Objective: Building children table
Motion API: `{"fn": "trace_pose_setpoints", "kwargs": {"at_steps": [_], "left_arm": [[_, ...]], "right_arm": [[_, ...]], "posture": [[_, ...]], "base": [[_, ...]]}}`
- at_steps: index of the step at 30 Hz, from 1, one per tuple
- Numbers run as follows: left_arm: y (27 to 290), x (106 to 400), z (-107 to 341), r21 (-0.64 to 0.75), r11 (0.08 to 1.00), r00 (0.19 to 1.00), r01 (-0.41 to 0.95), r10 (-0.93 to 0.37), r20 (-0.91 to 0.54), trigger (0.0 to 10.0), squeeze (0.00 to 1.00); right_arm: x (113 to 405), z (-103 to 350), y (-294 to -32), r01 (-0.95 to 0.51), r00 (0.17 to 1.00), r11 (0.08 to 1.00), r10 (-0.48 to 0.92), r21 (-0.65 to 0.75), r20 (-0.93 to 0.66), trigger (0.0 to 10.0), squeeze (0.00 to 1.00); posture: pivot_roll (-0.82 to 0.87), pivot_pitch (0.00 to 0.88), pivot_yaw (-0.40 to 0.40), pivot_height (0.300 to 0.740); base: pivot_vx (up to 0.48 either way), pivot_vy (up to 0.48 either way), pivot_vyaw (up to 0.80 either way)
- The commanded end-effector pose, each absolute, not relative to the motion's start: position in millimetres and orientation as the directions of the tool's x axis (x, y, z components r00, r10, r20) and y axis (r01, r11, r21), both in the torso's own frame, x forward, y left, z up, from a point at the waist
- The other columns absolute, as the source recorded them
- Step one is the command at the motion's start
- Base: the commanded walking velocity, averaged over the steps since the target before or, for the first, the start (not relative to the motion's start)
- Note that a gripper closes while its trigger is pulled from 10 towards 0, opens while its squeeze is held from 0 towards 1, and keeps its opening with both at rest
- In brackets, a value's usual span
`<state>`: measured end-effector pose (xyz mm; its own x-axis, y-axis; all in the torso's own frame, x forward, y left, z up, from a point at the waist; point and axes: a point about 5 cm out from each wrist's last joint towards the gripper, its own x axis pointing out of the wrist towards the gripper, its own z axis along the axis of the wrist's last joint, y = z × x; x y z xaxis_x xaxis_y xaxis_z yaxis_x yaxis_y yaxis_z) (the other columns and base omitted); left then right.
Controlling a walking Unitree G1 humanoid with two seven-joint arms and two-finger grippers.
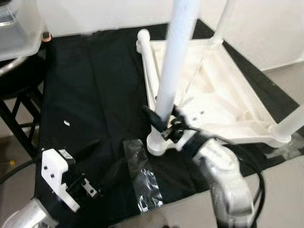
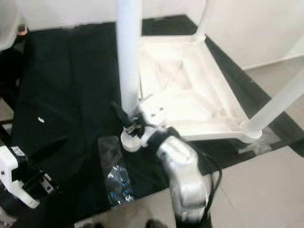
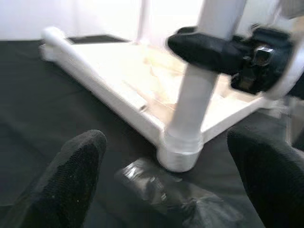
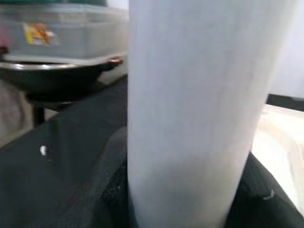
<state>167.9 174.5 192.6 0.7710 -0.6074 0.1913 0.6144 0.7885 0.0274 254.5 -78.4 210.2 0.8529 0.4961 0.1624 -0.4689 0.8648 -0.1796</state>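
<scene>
A white children's table (image 1: 223,99) lies upside down on a black cloth (image 1: 95,85). One white leg (image 1: 173,61) stands upright in the table's near left corner socket (image 1: 156,142). My right gripper (image 1: 164,124) is shut on this leg just above the socket, and the leg (image 4: 199,109) sits close up between the fingers in the right wrist view. Two more legs stand at the far right corner (image 1: 223,19) and the near right corner (image 1: 292,121). My left gripper (image 1: 83,186) hovers low at the near left, open and holding nothing, with its fingertips (image 3: 78,161) aimed at the held leg's base.
A clear plastic bin (image 1: 16,28) rests on a black stand at the far left. Crumpled clear tape (image 1: 145,183) lies on the cloth in front of the socket. A small white scrap (image 1: 66,123) lies to the left. A grey floor (image 1: 285,190) borders the cloth at the near right.
</scene>
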Motion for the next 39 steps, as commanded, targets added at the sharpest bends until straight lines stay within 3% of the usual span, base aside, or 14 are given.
{"fn": "trace_pose_setpoints", "kwargs": {"at_steps": [1,6,7,8,9,12,13,19,21,22,23,24,25,39], "left_arm": [[175.0,168.9,189.8,0.019,0.783,0.769,0.622,-0.615,0.175,10.0,0.00],[175.0,171.7,190.8,0.024,0.781,0.765,0.624,-0.618,0.181,10.0,0.00],[175.3,172.4,190.9,0.025,0.781,0.765,0.624,-0.618,0.183,10.0,0.00],[175.3,172.8,190.9,0.027,0.780,0.764,0.625,-0.619,0.183,10.0,0.00],[175.4,172.8,191.0,0.028,0.780,0.764,0.625,-0.619,0.183,10.0,0.00],[175.5,172.8,190.9,0.029,0.780,0.764,0.625,-0.619,0.183,10.0,0.00],[175.7,172.8,190.9,0.029,0.781,0.765,0.624,-0.618,0.183,10.0,0.00],[175.3,172.1,191.1,0.028,0.780,0.764,0.625,-0.619,0.183,10.0,0.00],[174.0,171.8,190.5,0.026,0.777,0.761,0.629,-0.623,0.180,10.0,0.00],[173.0,171.6,190.5,0.025,0.775,0.760,0.632,-0.625,0.180,10.0,0.00],[173.0,171.6,190.5,0.025,0.775,0.760,0.632,-0.625,0.180,10.0,0.00],[172.3,171.4,190.5,0.023,0.773,0.758,0.634,-0.627,0.180,10.0,0.00],[171.7,170.6,190.6,0.023,0.772,0.757,0.635,-0.628,0.179,10.0,0.00],[174.2,162.9,192.2,0.022,0.783,0.770,0.622,-0.617,0.162,10.0,0.00]], "right_arm": [[258.7,156.4,-89.9,-0.421,0.906,0.877,0.396,-0.233,-0.149,0.0,0.00],[268.8,163.4,-90.5,-0.385,0.923,0.890,0.364,-0.245,-0.128,0.0,0.00],[270.2,164.0,-90.2,-0.378,0.925,0.895,0.356,-0.237,-0.131,0.5,0.00],[271.7,165.6,-89.9,-0.377,0.926,0.898,0.356,-0.228,-0.129,8.5,0.00],[273.4,170.7,-89.6,-0.364,0.931,0.911,0.350,-0.195,-0.101,10.0,0.00],[275.8,177.8,-89.7,-0.358,0.934,0.920,0.352,-0.161,-0.064,10.0,0.00],[277.5,182.8,-89.0,-0.368,0.930,0.925,0.366,-0.092,-0.039,10.0,1.00],[291.3,209.3,-94.5,-0.488,0.868,0.873,0.486,-0.008,0.097,10.0,1.00],[298.5,218.6,-99.6,-0.641,0.758,0.765,0.643,-0.056,0.104,10.0,1.00],[301.9,220.5,-104.9,-0.707,0.696,0.699,0.715,-0.104,0.073,10.0,0.83],[301.9,220.5,-104.9,-0.707,0.696,0.699,0.715,-0.104,0.073,10.0,0.83],[304.0,223.1,-109.8,-0.759,0.636,0.636,0.770,-0.140,0.045,10.0,0.10],[304.8,226.5,-114.2,-0.795,0.587,0.582,0.809,-0.169,0.029,10.0,0.00],[340.8,280.1,-134.5,-0.934,0.268,0.269,0.963,-0.235,0.037,10.0,0.00]], "posture": [[0.09,0.228,-0.033,0.740],[0.09,0.218,-0.034,0.740],[0.09,0.217,-0.033,0.740],[0.09,0.217,-0.033,0.740],[0.09,0.217,-0.035,0.740],[0.09,0.217,-0.035,0.740],[0.09,0.220,-0.033,0.740],[0.10,0.225,-0.033,0.740],[0.10,0.231,-0.037,0.740],[0.10,0.234,-0.036,0.740],[0.10,0.234,-0.036,0.740],[0.10,0.234,-0.036,0.740],[0.11,0.241,-0.033,0.740],[0.15,0.266,-0.040,0.740]], "base": [[0.000,0.000,0.00],[0.000,0.000,0.00],[0.000,0.000,0.00],[0.000,0.000,0.00],[0.000,0.000,0.00],[0.000,0.000,0.00],[0.000,0.000,0.00],[0.000,0.000,0.00],[0.000,0.000,0.00],[0.000,0.000,0.00],[0.000,0.000,0.00],[0.000,0.000,0.00],[0.000,0.000,0.00],[0.000,0.000,0.00]]}}
